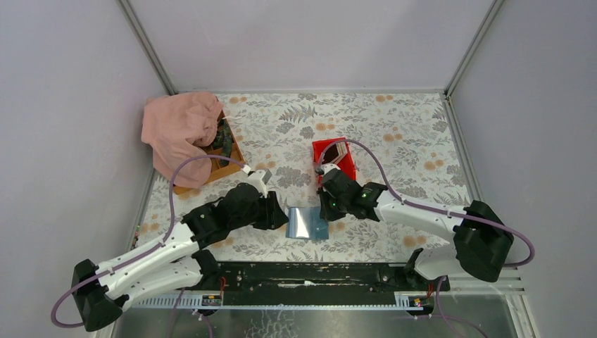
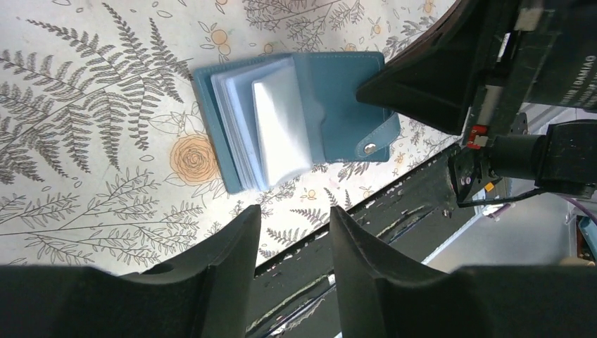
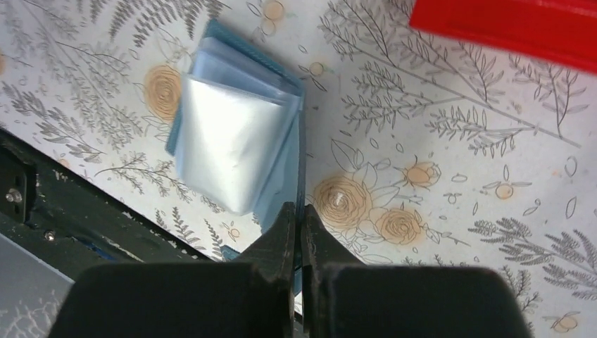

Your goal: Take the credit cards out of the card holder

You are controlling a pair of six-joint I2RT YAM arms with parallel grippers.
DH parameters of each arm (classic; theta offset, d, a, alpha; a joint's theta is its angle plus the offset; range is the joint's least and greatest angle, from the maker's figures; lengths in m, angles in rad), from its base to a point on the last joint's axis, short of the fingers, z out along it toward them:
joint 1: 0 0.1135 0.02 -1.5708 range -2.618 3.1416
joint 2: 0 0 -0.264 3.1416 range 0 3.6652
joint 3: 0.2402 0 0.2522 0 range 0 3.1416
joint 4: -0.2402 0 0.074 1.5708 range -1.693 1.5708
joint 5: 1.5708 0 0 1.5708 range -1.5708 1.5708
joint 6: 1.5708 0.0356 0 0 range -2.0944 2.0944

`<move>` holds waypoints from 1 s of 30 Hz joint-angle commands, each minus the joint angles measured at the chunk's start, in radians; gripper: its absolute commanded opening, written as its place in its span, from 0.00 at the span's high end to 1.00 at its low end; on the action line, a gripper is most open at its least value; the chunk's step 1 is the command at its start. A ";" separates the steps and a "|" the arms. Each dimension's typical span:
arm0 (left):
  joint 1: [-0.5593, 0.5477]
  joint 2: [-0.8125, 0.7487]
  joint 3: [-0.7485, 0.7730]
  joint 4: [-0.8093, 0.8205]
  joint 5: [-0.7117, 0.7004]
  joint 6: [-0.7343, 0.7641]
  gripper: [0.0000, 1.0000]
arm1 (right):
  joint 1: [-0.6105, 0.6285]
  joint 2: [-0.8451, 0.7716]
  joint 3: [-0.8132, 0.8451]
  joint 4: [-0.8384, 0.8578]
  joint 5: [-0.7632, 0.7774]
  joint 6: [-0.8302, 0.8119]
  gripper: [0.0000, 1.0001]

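The card holder (image 1: 308,223) is a blue wallet lying open on the flowered table between my two grippers. Its clear plastic sleeves (image 2: 278,130) fan up pale and glossy, and I cannot tell if credit cards are inside them. The snap-button tab (image 2: 369,146) is on the right side of the open cover. My right gripper (image 3: 298,211) is shut on the thin edge of the blue cover (image 3: 294,158). My left gripper (image 2: 296,211) stands open just short of the wallet with nothing between its fingers. Flat dark and tan credit cards (image 1: 341,154) lie in the red bin.
The red bin (image 1: 325,149) sits just behind the right gripper and shows at the top of the right wrist view as the red bin (image 3: 507,24). A pink cloth (image 1: 179,127) drapes over a wooden box (image 1: 227,158) at the back left. A black rail (image 1: 310,271) runs along the near edge.
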 commanded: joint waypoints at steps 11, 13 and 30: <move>-0.005 -0.031 -0.082 0.128 0.014 -0.023 0.60 | -0.017 0.074 -0.034 -0.071 0.105 0.124 1.00; -0.007 -0.014 -0.108 0.161 0.014 -0.029 0.62 | -0.016 0.079 -0.035 -0.072 0.116 0.123 1.00; -0.153 0.289 -0.096 0.341 -0.082 -0.061 0.74 | -0.017 0.053 -0.073 -0.036 0.108 0.111 1.00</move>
